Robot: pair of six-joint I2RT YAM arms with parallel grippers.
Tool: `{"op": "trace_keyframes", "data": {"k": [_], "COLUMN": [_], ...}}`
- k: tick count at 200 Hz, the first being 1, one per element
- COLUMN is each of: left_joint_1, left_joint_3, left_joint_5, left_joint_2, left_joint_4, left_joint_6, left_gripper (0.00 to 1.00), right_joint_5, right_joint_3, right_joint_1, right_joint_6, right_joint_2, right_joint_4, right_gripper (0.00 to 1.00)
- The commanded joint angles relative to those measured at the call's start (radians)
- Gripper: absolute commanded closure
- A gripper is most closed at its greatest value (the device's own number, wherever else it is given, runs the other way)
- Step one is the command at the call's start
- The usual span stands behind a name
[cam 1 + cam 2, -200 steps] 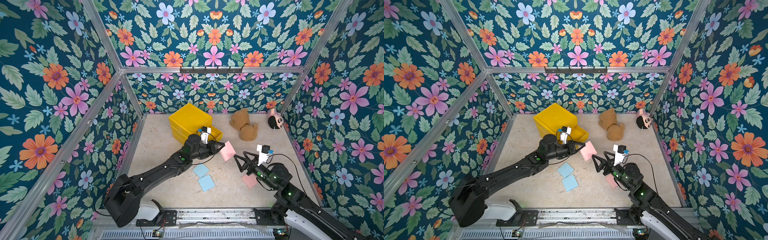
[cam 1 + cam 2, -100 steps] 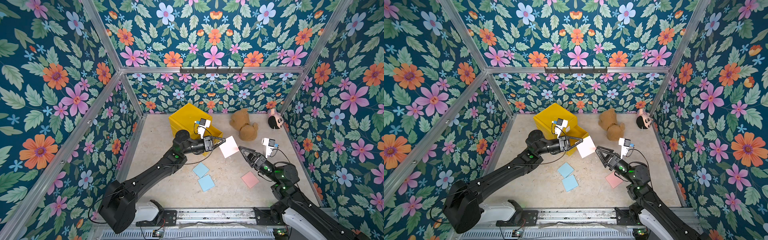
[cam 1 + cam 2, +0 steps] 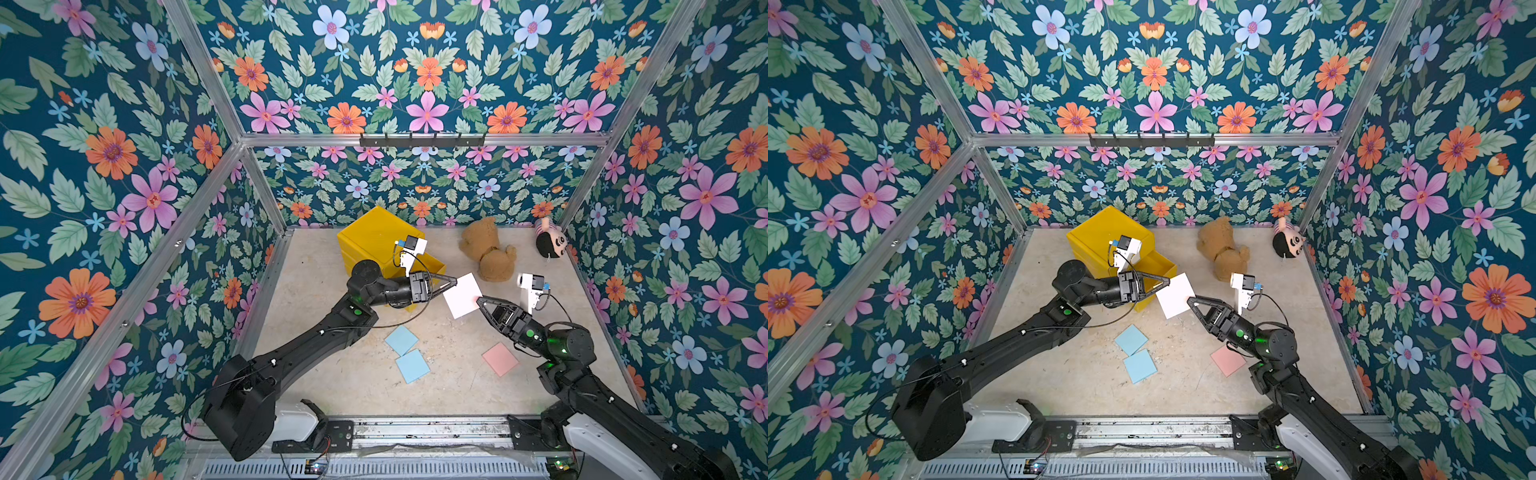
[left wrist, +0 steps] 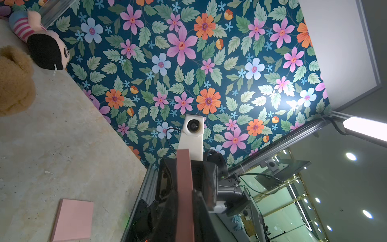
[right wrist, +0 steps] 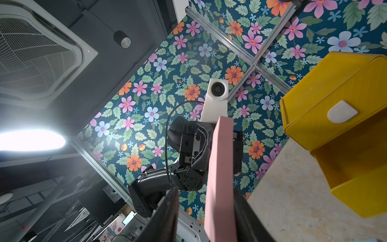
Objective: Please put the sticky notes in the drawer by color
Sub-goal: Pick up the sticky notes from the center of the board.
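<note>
Where the beige, stone-patterned counter [image 3: 457, 386] ends, walls [image 3: 424, 187] of teal paper printed with pink, orange and blue flowers rise on three sides. They are edged by an aluminium frame [image 3: 291, 139]. A bright lamp [image 5: 31, 139] glares in the right wrist view.

At the back stands the yellow drawer [image 3: 374, 237], with one of its trays pulled out toward the robot. Beside the drawer along the back wall lie a teddy bear [image 3: 488, 251] and, farther off, a striped doll [image 3: 548, 241]. In front of the drawer two blue notes [image 3: 401, 340] lie flat and touching. The other pink note [image 3: 500, 358] lies flat, farther from the drawer.

Just off the open tray's front corner the held pink note [image 3: 463, 295] hangs in the air, washed white by glare in both top views. The left hand [image 3: 451, 284] is clamped on one corner. The right hand [image 3: 480, 300] sits narrow around the opposite corner, with the pad against one finger and a gap at its other finger [image 5: 171, 209].

A second ago the right hand stood wide and already at the note's corner; it has since risen with it and narrowed. The note showed pink then and is now turned. The notes on the counter, the bear, the doll and the drawer have not moved.
</note>
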Motion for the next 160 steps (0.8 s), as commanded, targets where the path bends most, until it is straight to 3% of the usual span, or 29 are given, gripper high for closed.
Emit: {"op": "trace_keyframes", "data": {"k": [1, 17, 29, 39, 69, 79, 97, 116, 134, 160], "left_joint_1": [0.001, 0.004, 0.011, 0.021, 0.060, 0.070, 0.071, 0.072, 0.071, 0.071], "left_joint_3": [0.012, 0.010, 0.006, -0.004, -0.022, -0.020, -0.014, -0.062, -0.091, -0.093], "left_joint_5": [0.000, -0.003, -0.013, -0.028, -0.147, -0.234, -0.472, -0.695, -0.826, -0.919], "left_joint_2": [-0.005, -0.005, -0.011, -0.021, -0.111, -0.167, -0.281, -0.401, -0.478, -0.515], "left_joint_4": [-0.017, -0.017, -0.018, -0.020, -0.185, -0.306, -0.532, -0.624, -0.698, -0.820], "left_joint_6": [0.050, 0.054, 0.055, 0.062, 0.179, 0.269, 0.436, 0.534, 0.601, 0.666], "left_gripper": [0.96, 0.87, 0.69, 0.61, 0.15, 0.06, 0.00, 0.00, 0.00, 0.00], "right_joint_5": [0.019, 0.030, 0.048, 0.062, 0.109, 0.145, 0.187, 0.214, 0.240, 0.278], "right_joint_3": [0.013, 0.011, 0.016, 0.024, 0.066, 0.083, 0.127, 0.197, 0.263, 0.390], "right_joint_1": [0.001, 0.001, 0.001, 0.001, 0.001, 0.001, 0.001, 0.001, 0.003, 0.004], "right_joint_6": [-0.035, -0.048, -0.056, -0.064, -0.085, -0.079, -0.056, -0.028, 0.012, 0.053], "right_joint_2": [-0.006, -0.011, -0.015, -0.015, 0.014, 0.037, 0.111, 0.215, 0.313, 0.452], "right_joint_4": [-0.037, -0.052, -0.072, -0.096, -0.196, -0.239, -0.317, -0.405, -0.455, -0.568], "right_gripper": [0.72, 0.83, 0.91, 0.96, 1.00, 1.00, 1.00, 1.00, 1.00, 1.00]}}
